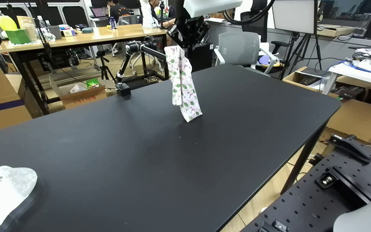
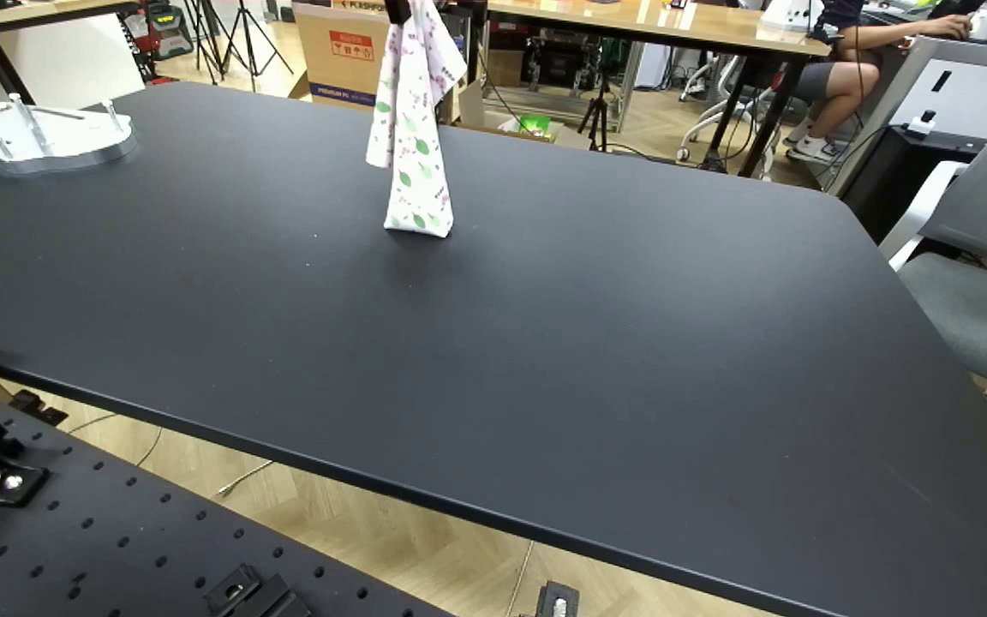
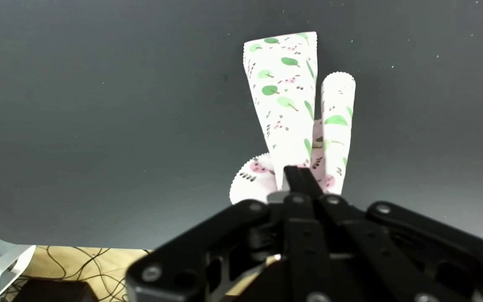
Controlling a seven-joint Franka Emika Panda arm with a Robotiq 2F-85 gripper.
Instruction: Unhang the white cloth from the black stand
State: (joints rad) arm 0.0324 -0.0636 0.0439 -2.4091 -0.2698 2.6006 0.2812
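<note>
The white cloth with green leaves and pink figures [image 1: 189, 96] hangs in folds from my gripper [image 1: 185, 44] in an exterior view. It also hangs there in the other view [image 2: 418, 171], with the gripper [image 2: 399, 10] mostly cut off by the top edge. In the wrist view the fingers [image 3: 302, 178] are closed on the cloth [image 3: 287, 92], which spreads out below them above the dark table. A black jointed stand [image 1: 123, 88] stands at the table's far edge. Its arm passes behind the cloth; I cannot tell whether they touch. The wrist view does not show the stand.
The black table [image 1: 134, 154] lies under the cloth. A white board with metal pegs [image 1: 11, 183] is at one end, also seen in an exterior view [image 2: 39, 137]. Cardboard boxes [image 1: 2, 96] stand beyond the far edge. A grey chair [image 2: 982, 231] is beside the table.
</note>
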